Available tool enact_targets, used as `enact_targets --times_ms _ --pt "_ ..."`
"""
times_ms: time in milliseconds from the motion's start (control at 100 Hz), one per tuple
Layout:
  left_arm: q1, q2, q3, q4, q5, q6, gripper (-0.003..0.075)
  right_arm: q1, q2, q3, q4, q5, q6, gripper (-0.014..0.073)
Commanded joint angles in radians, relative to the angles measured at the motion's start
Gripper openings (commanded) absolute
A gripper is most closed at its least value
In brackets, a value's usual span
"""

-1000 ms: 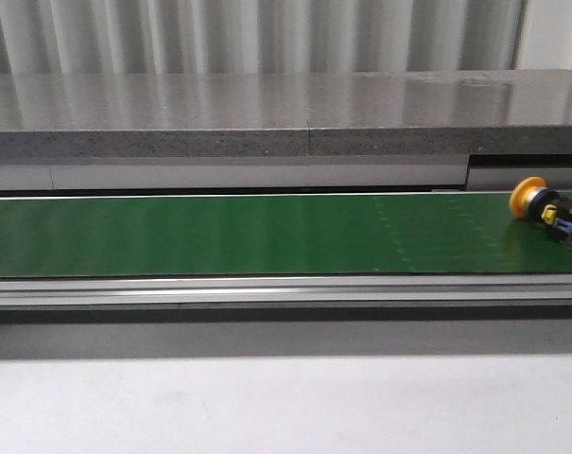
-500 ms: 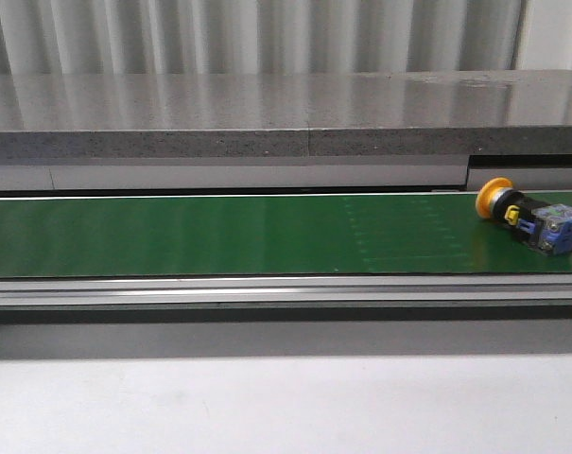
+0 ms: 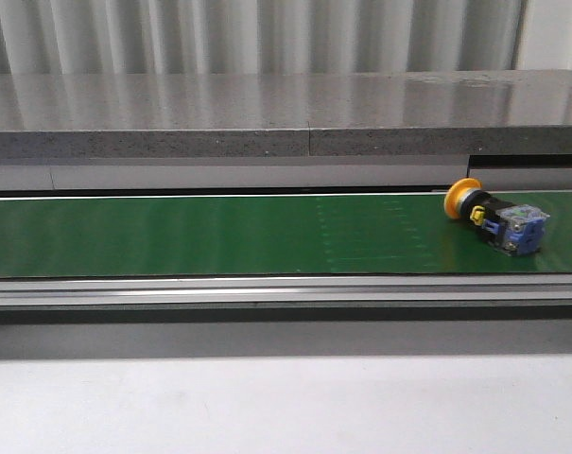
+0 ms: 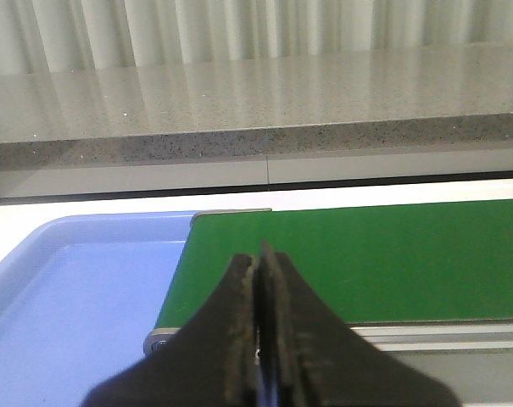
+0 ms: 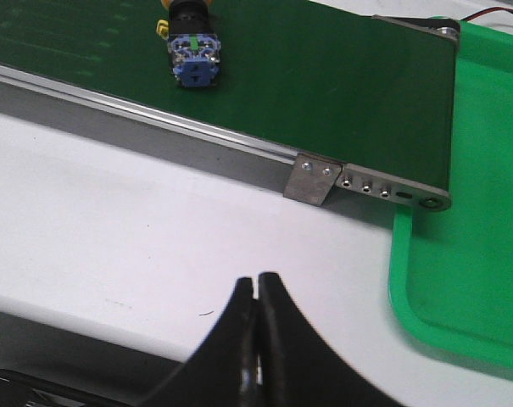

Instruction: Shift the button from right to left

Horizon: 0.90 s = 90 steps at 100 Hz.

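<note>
The button (image 3: 494, 218) lies on its side on the green belt (image 3: 219, 235), toward the belt's right end, its yellow-orange head pointing to the far left and its blue and clear contact block to the near right. My right gripper (image 5: 256, 292) hangs over the white table (image 5: 112, 229), near the belt's end and the green tray (image 5: 460, 280); its jaws are pressed together, holding nothing. My left gripper (image 4: 258, 271) is likewise closed and empty, above the belt's left end beside the blue tray (image 4: 61, 297).
</note>
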Motion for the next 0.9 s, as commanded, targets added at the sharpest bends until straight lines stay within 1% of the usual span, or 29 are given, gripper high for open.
enact_targets --times_ms 0,760,890 --pt "-0.010 -0.036 0.023 -0.002 -0.083 -0.003 -0.0020 0.001 0.007 -0.024 0.005 -0.056 -0.010 -0.0067" --pt "-0.010 -0.036 0.023 -0.002 -0.083 -0.003 -0.0020 0.001 0.007 -0.024 0.005 -0.056 -0.010 -0.0067" --pt "-0.010 -0.036 -0.029 -0.002 -0.061 -0.003 -0.0020 0.001 0.007 -0.024 0.005 -0.056 -0.010 -0.0067"
